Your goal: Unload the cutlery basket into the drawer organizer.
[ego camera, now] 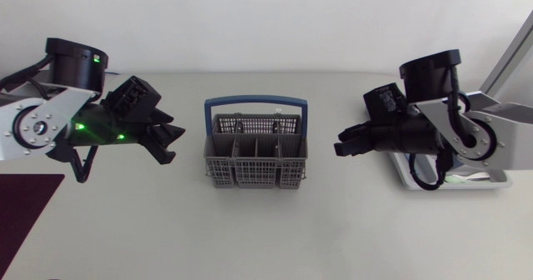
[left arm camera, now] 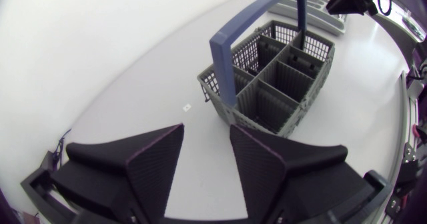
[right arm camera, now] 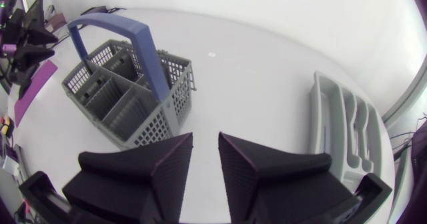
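While your left gripper (ego camera: 172, 141) and right gripper (ego camera: 340, 143) hang spread and empty either side of the cutlery basket (ego camera: 254, 177) — mid-table — a careless dip could snag its blue handle (ego camera: 256, 102) and tip it.

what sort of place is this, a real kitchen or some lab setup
Most likely a robotics lab bench, not a kitchen: a plain white table carries a grey cutlery basket and a drawer organizer, with the left gripper and right gripper flanking the basket.
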Motion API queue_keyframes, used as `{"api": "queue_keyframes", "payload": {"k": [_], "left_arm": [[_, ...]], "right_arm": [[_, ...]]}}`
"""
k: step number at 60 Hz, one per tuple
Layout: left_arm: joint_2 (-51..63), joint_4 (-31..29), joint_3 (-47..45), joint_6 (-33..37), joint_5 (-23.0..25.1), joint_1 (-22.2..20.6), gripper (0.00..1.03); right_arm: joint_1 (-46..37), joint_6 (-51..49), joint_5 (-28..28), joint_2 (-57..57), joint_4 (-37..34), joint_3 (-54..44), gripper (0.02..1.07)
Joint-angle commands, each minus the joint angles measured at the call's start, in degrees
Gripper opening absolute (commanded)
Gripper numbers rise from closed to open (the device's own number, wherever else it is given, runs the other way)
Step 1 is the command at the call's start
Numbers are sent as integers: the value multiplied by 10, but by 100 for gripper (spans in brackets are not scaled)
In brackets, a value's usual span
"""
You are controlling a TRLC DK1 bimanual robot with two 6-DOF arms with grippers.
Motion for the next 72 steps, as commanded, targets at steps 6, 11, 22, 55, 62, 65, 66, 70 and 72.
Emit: {"api": "queue_keyframes", "payload": {"k": [6,11,22,55,62,65,66,70,72], "left_arm": [[-60,-17,-34,-22,-5,15,81],[-88,-28,-41,-31,-10,16,96],[-152,-35,-60,-53,-26,15,98],[-281,-86,-114,-94,-42,68,98],[-301,-62,-128,-134,-62,104,98],[-311,-54,-134,-166,-70,115,98],[-318,-51,-138,-175,-71,117,98],[-352,-22,-160,-183,-72,121,98],[-364,-11,-170,-183,-72,121,98]], "right_arm": [[-25,-16,13,-62,8,-43,61],[-37,-23,17,-92,10,-56,65],[-56,-32,35,-152,28,-87,75],[-90,-64,70,-318,88,-200,102],[-90,-73,80,-354,88,-218,102],[-91,-77,86,-370,87,-227,102],[-90,-78,89,-377,87,-231,102],[-91,-81,96,-399,87,-242,102],[-91,-81,99,-410,87,-247,102]]}}
